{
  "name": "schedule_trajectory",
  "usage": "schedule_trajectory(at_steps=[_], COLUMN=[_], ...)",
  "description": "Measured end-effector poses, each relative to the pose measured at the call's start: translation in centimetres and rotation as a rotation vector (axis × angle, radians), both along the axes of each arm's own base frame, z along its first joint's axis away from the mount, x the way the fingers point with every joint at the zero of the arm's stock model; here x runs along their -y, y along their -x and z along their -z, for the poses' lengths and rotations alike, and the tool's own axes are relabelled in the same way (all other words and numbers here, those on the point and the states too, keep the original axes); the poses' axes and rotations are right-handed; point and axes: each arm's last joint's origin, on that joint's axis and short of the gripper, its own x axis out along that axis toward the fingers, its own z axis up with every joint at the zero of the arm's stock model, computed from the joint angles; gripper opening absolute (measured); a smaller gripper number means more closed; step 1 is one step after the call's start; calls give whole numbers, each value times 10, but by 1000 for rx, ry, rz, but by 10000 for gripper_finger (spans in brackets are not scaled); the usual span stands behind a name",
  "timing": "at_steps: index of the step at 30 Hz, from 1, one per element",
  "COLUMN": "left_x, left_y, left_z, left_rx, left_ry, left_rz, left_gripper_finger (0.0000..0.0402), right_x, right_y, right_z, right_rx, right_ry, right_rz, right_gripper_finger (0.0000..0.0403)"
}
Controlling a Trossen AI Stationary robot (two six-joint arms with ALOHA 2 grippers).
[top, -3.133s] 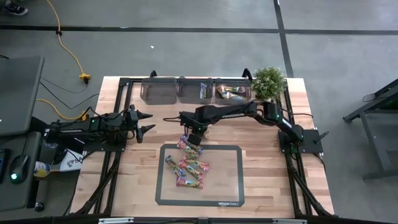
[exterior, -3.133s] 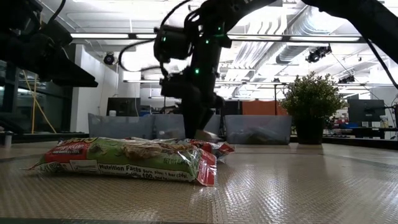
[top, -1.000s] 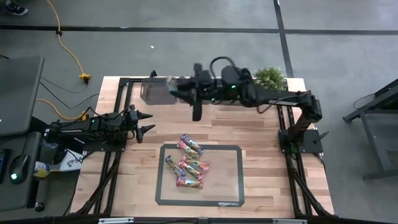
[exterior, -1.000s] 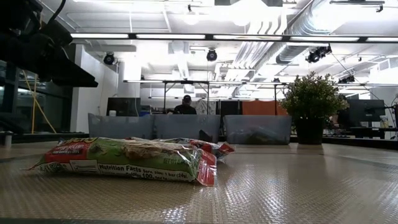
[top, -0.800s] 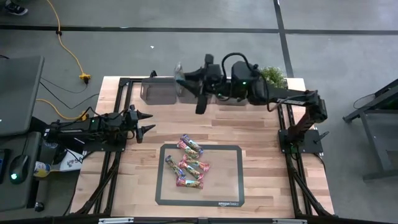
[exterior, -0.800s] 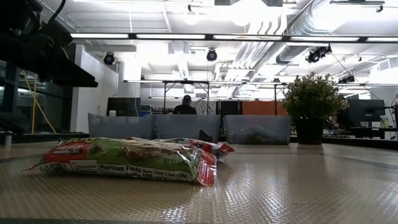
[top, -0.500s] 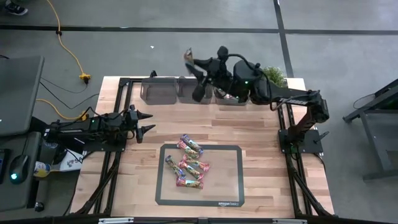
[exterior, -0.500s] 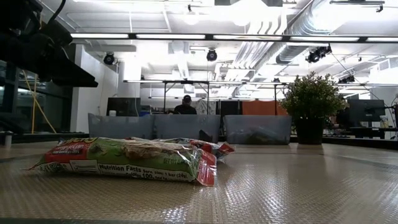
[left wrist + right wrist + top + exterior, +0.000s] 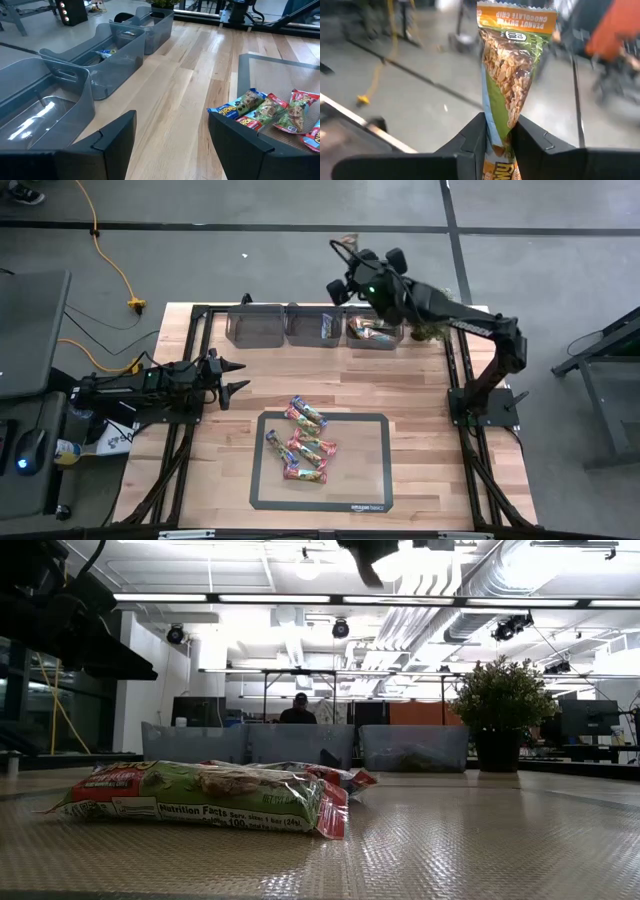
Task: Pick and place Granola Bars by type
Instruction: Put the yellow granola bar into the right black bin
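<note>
A green-tan granola bar [image 9: 507, 75] with an orange end sticks out of my right gripper [image 9: 500, 135], which is shut on it. In the high view that gripper [image 9: 342, 252] is high up, just past the table's far edge, behind the bins. Several more granola bars [image 9: 305, 442] lie flat in a loose heap on the dark-framed mat [image 9: 375, 480]; the low view shows them close up [image 9: 200, 795]. My left gripper [image 9: 236, 376] waits open at the table's left, its fingers [image 9: 115, 137] bare. My right gripper pinches the green-tan bar between its two fingers, on the wrapper [image 9: 498, 131] about a third of the way from its near end. The bar runs along the fingers and sticks out beyond the fingertips, lifted clear of everything. The wrapper is squeezed narrow where the fingers meet it.
Three grey bins stand in a row at the far edge: the left one [image 9: 255, 326], the middle one [image 9: 312, 326] with a blue bar, the right one [image 9: 375, 330] with green-tan bars. A potted plant [image 9: 437, 320] stands at the far right corner.
My right gripper has swung with the bar from low by the heap on the mat toward the table's far edge and to the right, ending past the far edge behind the bins. It has tipped up from pointing down to nearly level and stays shut on the bar.
</note>
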Motion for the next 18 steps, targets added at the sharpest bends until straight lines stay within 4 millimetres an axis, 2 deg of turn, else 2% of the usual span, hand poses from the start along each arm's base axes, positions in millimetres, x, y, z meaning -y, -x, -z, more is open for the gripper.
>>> schedule_trajectory(at_steps=[5, 9, 18], left_x=[0, 0, 0], left_y=[0, 0, 0], left_z=[0, 0, 0], left_rx=[0, 0, 0], left_ry=[0, 0, 0], left_rz=[0, 0, 0], left_gripper_finger=[243, 243, 243], right_x=[36, 62, 97], right_y=[25, 40, 42], right_z=[20, 36, 86], right_rx=[-55, -154, -517], right_ry=[-184, -320, -560], right_rz=[101, 111, -106], right_gripper_finger=[73, 73, 73])
